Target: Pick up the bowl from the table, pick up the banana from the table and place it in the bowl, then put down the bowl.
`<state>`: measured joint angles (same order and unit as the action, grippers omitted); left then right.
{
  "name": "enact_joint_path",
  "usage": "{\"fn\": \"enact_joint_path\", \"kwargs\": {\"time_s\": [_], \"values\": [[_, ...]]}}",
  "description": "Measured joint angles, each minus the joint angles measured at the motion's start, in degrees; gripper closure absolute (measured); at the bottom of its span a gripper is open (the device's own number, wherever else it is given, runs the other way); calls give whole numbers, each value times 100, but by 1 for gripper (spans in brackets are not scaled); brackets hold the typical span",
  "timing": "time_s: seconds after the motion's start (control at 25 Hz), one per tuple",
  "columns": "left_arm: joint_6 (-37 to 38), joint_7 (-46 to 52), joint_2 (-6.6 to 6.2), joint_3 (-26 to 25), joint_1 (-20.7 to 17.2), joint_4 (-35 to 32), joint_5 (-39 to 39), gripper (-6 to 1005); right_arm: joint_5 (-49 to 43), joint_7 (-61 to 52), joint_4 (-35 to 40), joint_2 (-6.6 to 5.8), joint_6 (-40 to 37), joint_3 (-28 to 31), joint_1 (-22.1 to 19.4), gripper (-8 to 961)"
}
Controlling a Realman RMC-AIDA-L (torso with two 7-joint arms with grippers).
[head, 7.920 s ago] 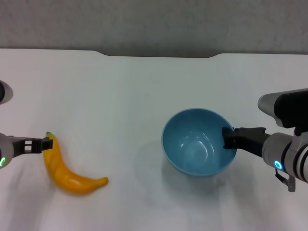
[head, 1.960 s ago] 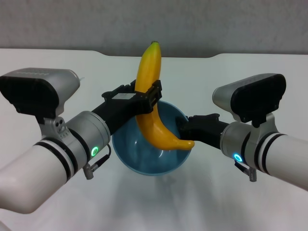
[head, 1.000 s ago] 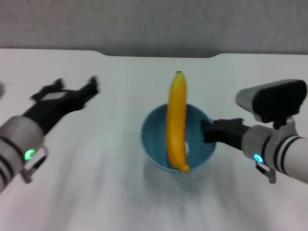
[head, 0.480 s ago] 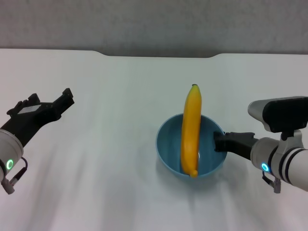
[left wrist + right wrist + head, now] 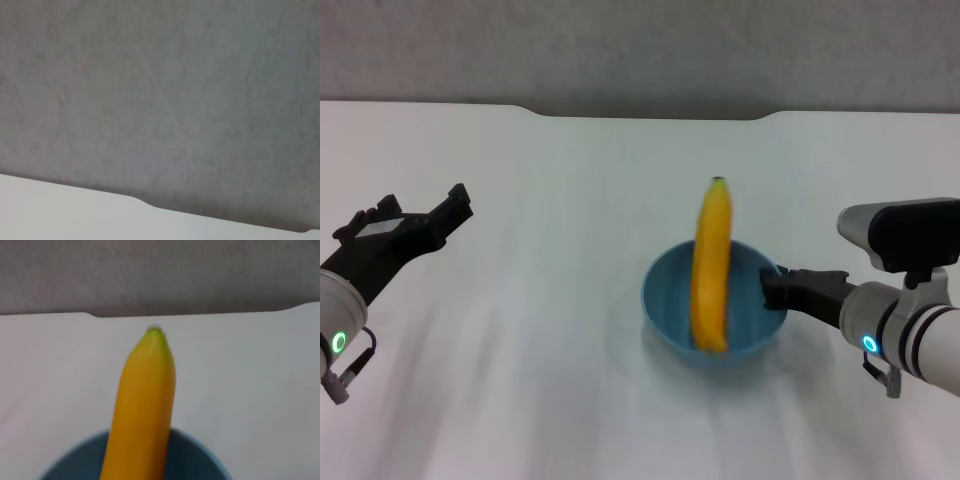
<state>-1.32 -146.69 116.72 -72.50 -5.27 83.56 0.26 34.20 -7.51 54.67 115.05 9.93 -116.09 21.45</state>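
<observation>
The light-blue bowl (image 5: 712, 302) is right of the middle of the white table (image 5: 550, 200). The yellow banana (image 5: 709, 268) stands in it, its lower end inside and its green stem tip leaning over the far rim. My right gripper (image 5: 772, 289) is shut on the bowl's right rim. In the right wrist view the banana (image 5: 142, 410) rises out of the bowl (image 5: 195, 460). My left gripper (image 5: 420, 214) is open and empty at the left, well away from the bowl.
The table's notched far edge (image 5: 650, 116) meets a grey wall (image 5: 640, 50). The left wrist view shows only that wall (image 5: 160, 90) and a strip of the table (image 5: 60, 215).
The left gripper let go of the banana into the bowl and drew back to the left. The right gripper carried the bowl rightward; in the last half second the bowl barely moved.
</observation>
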Motion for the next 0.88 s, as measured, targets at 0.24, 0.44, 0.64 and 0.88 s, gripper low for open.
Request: {"fn": "enact_joint_path", "kwargs": {"time_s": [0.24,0.44,0.64,0.88], "values": [[0,0,0,-3,-18,1,0,92,-1,3,37,0,-104,-42,-14,823],[-8,0,-1,-41,-67,3,0,92,-78,41,303,-2,-117,-43,-135,702],[-115,0,-9,-71,-159,17,0,92,-549,210,1075,-19,-83,60,-622,428],[-852,4,-15,-134,-435,-10,0,92,-1029,523,2396,-31,-1176,412,-1972,128]]}}
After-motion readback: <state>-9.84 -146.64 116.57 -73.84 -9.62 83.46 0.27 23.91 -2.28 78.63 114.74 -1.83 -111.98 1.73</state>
